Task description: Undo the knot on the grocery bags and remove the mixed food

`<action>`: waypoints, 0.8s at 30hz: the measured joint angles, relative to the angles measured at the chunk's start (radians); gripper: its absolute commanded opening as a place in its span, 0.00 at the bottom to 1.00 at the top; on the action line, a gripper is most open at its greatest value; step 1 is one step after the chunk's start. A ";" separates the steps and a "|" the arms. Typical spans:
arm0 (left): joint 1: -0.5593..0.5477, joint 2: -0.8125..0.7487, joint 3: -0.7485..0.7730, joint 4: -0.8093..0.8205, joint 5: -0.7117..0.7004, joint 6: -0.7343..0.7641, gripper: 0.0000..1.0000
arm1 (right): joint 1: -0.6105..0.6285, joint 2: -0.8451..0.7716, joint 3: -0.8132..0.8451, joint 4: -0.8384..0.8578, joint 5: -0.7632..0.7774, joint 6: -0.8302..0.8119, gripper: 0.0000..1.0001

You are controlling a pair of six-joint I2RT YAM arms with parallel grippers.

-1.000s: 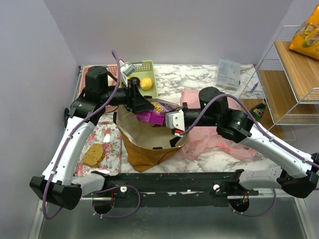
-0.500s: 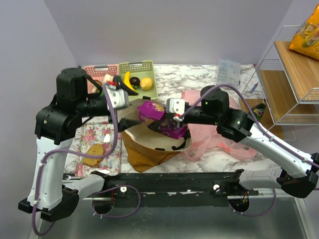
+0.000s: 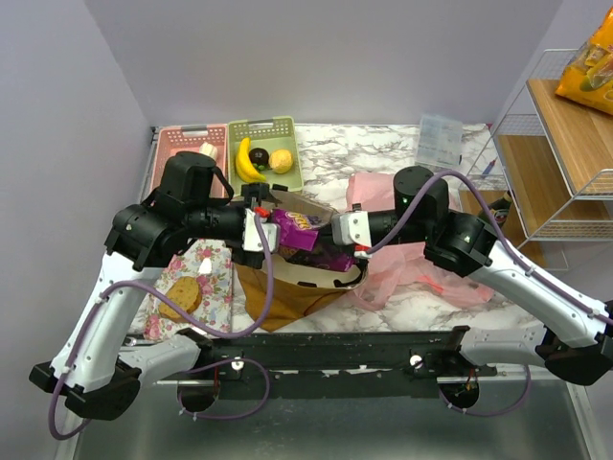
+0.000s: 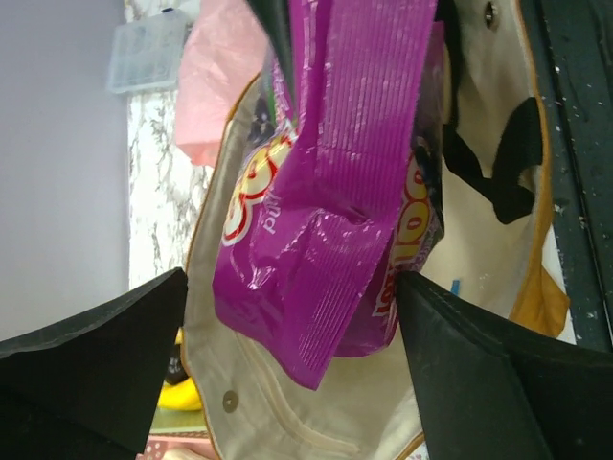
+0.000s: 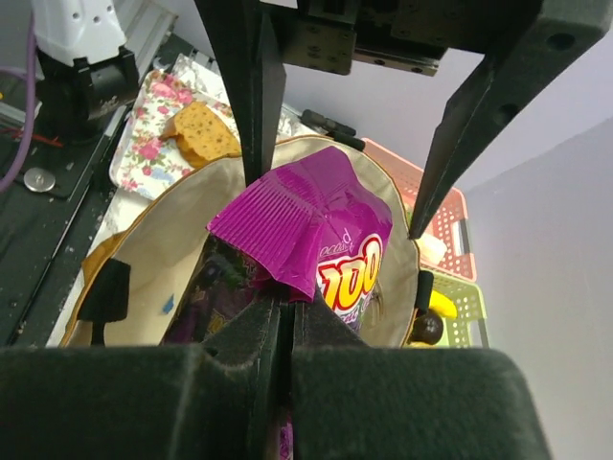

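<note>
The mustard-yellow tote (image 3: 287, 292) stands open at the table's front centre. My right gripper (image 3: 324, 241) is shut on the lower edge of a purple packet (image 3: 299, 228) and holds it up over the tote's mouth; the right wrist view shows the pinch (image 5: 287, 321) and the packet (image 5: 316, 230). My left gripper (image 3: 275, 224) is open, one finger on either side of the packet (image 4: 335, 182), not touching it. The packet's middle is darker. The crumpled pink plastic bag (image 3: 407, 264) lies to the right.
A green basket (image 3: 287, 129) at the back holds a banana (image 3: 247, 161), a dark fruit (image 3: 259, 156) and a lemon (image 3: 281, 160). A pink basket (image 3: 182, 137) stands beside it. A bread slice (image 3: 179, 295) lies on the floral tray (image 3: 215, 264). A wire shelf (image 3: 565, 144) stands at the right.
My right gripper has kept hold of the purple packet at the tote's mouth. My left arm drew back towards the baskets, then came in again, open around the packet.
</note>
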 measured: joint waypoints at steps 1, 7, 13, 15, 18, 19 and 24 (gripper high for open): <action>-0.018 -0.007 -0.015 -0.001 -0.010 0.017 0.66 | 0.000 0.000 0.000 -0.012 -0.008 -0.019 0.01; -0.060 -0.012 -0.019 -0.047 -0.019 0.033 0.04 | 0.000 0.000 0.000 -0.037 -0.026 -0.086 0.01; -0.062 -0.051 -0.038 -0.034 -0.018 -0.021 0.00 | 0.006 0.000 0.009 -0.040 -0.013 -0.052 0.64; -0.058 -0.066 -0.042 -0.032 -0.020 -0.067 0.00 | 0.008 0.000 0.032 -0.052 0.009 -0.024 0.74; -0.047 -0.073 -0.042 -0.032 -0.020 -0.131 0.00 | 0.007 0.003 0.088 -0.086 0.032 0.009 0.82; -0.048 -0.073 -0.042 -0.032 -0.020 -0.152 0.00 | 0.007 0.008 0.111 -0.098 0.035 0.019 0.87; -0.048 -0.037 -0.002 -0.021 -0.020 -0.275 0.00 | 0.006 0.058 0.209 -0.121 0.037 0.108 0.97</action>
